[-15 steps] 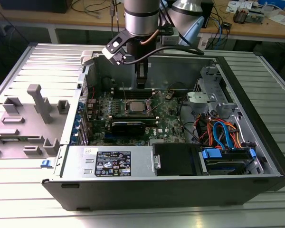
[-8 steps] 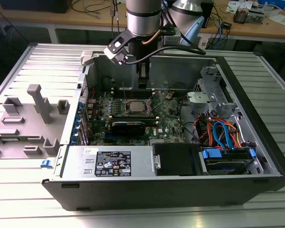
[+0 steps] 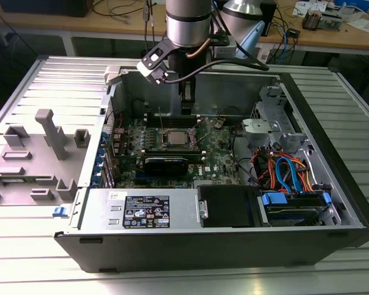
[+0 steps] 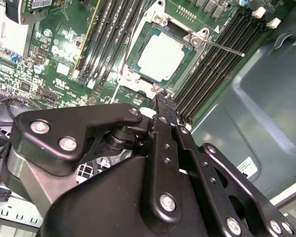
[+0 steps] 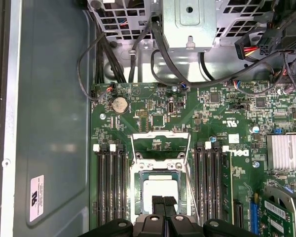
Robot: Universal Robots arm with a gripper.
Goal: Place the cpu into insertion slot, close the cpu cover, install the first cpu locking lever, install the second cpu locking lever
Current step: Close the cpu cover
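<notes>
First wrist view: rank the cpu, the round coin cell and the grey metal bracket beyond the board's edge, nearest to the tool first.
1. cpu: right at the tips of the tool, clearly nearest.
2. coin cell: on the green board, well past the cpu.
3. metal bracket: off the board, past its far edge, clearly farthest.
</notes>
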